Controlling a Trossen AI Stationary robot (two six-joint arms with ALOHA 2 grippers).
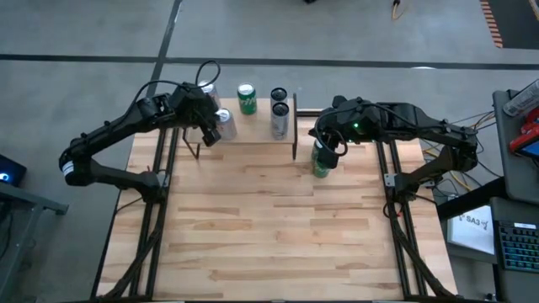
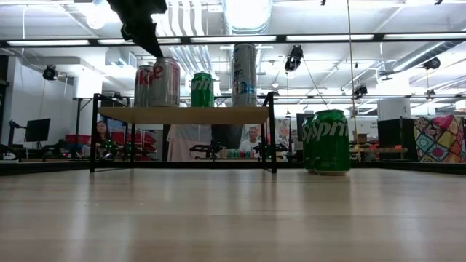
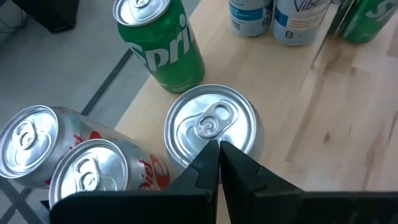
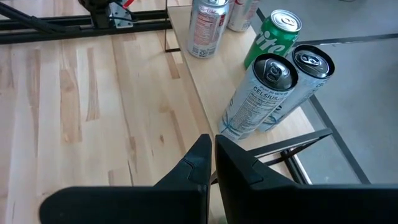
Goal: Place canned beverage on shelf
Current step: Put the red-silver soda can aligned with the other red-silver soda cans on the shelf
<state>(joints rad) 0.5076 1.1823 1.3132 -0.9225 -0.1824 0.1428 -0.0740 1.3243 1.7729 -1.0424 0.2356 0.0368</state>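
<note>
1. Right now, your left gripper was pinched fully closed with nothing in it, poised just above the top of a silver Diet Coke can standing at the left end of the shelf.
2. Beside that can, you had two more silver Diet Coke cans crowded at the shelf's far-left corner.
3. Further along the shelf stood a green Sprite can, then two tall slim white cans near the right end.
4. Your right gripper was likewise clamped shut and empty, hanging off the right end of the shelf, over the table.
5. You still had two green Sprite cans on the table, upright just beyond the shelf's right legs and directly beneath the right arm's wrist in the high view.
6. Behind the table, people sat in the room.
</note>
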